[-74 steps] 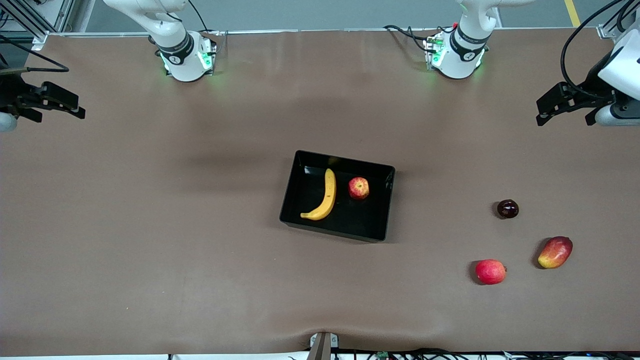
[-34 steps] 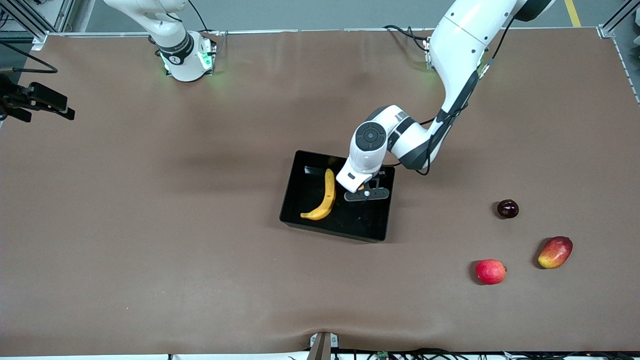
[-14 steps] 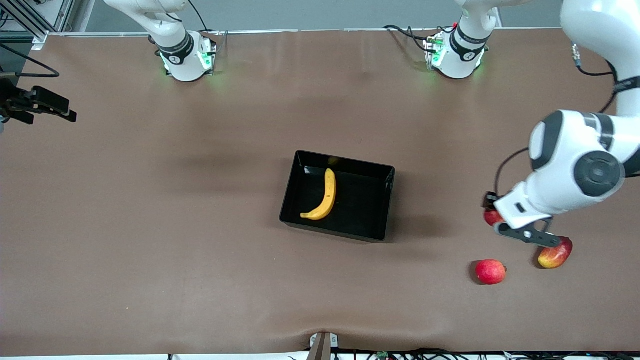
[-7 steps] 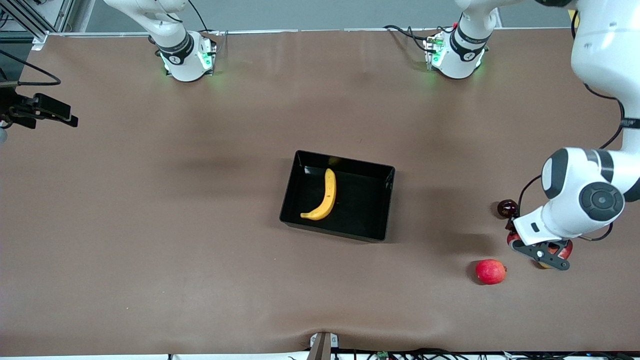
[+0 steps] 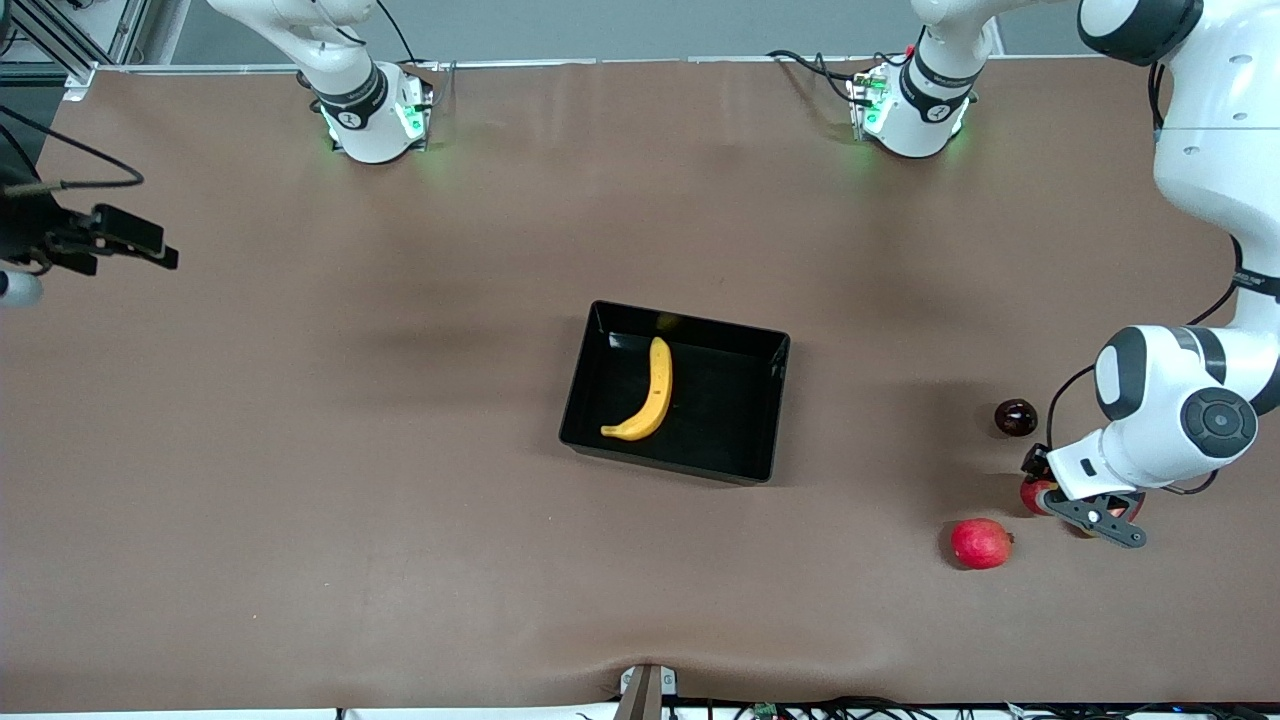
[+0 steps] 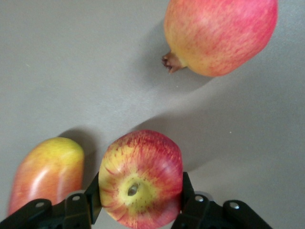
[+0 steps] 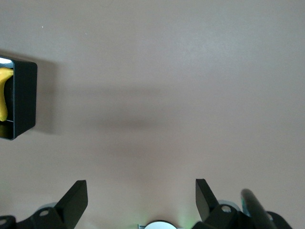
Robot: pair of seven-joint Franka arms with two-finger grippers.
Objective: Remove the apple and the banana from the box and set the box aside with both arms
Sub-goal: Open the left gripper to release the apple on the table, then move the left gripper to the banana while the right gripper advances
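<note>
The black box [image 5: 770,408] stands at the table's middle with the yellow banana [image 5: 650,394] lying in it. My left gripper [image 5: 1050,490] is shut on the red apple with yellow streaks [image 5: 1031,497], low over the table at the left arm's end. In the left wrist view the apple [image 6: 140,179] sits between both fingers [image 6: 190,200], beside the mango [image 6: 45,174]. My right gripper [image 5: 130,250] waits open and empty at the right arm's end. In the right wrist view [image 7: 141,191] it shows the box's wall [image 7: 24,95] and the banana's tip [image 7: 4,93].
A plain red round fruit [image 5: 981,543] lies just nearer the front camera than the apple, and also shows in the left wrist view [image 6: 219,33]. A dark round fruit [image 5: 1015,417] lies farther away. The mango is mostly hidden under my left hand in the front view.
My left gripper took the apple out of the box, carried it to the left arm's end and lowered it beside the mango. The right gripper shifted slightly.
</note>
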